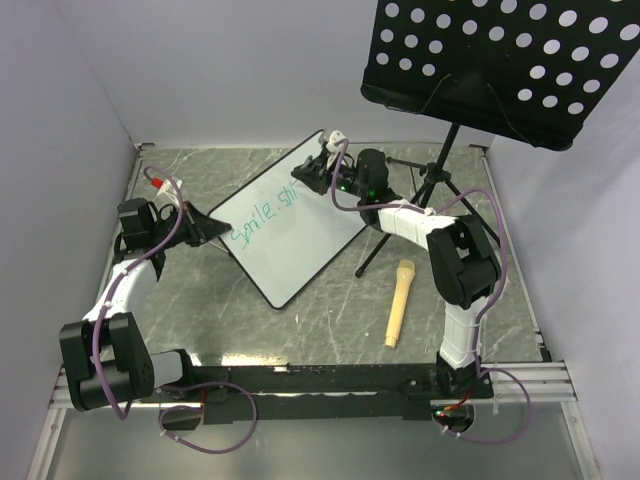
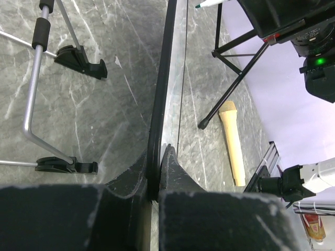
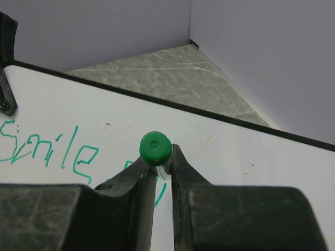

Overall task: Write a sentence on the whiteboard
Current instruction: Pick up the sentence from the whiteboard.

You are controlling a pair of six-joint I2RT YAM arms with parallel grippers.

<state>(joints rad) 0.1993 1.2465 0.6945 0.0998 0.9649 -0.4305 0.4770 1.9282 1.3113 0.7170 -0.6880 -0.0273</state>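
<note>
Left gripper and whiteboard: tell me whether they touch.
Touching. The left wrist view shows the left gripper clamped onto the whiteboard at its black frame, no gap.

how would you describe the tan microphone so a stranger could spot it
Find the black perforated music stand at the far right and follow its tripod leg down to the grey marbled table. Beside that foot, right of the whiteboard, lies the tan microphone, the only beige, stick-shaped thing.
</note>
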